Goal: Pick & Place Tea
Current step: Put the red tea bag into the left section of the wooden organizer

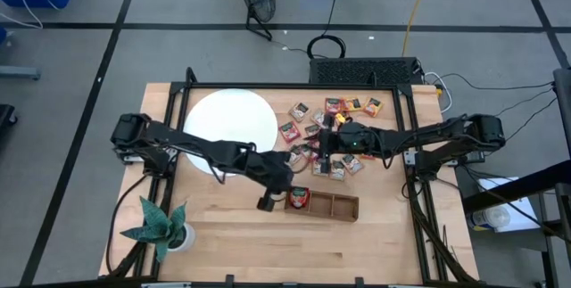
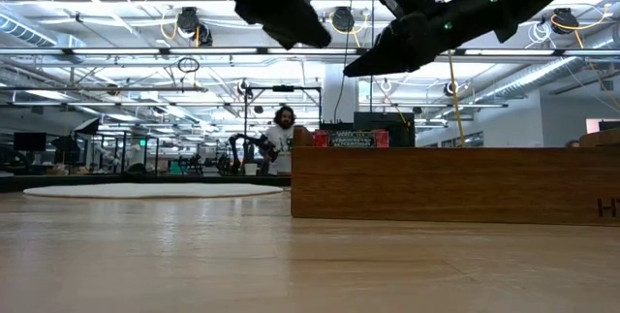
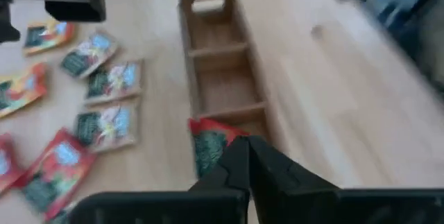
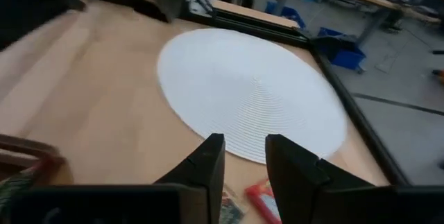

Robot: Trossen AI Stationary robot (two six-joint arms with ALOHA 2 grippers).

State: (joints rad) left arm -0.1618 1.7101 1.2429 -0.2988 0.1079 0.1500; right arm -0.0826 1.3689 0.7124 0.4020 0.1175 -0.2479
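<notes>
One wooden tray [image 1: 335, 206], one white disc [image 1: 230, 127], one plant [image 1: 161, 226]

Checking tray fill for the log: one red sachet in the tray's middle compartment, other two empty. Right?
Not quite. The red sachet sits in the end compartment of the wooden tray, the one nearest the left pincer, not the middle. The high view shows it; the middle and far compartments are empty.

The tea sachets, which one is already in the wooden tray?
The red sachet in the tray's end compartment nearest the left gripper; its other two compartments are bare, and the other sachets lie loose on the table.
</notes>
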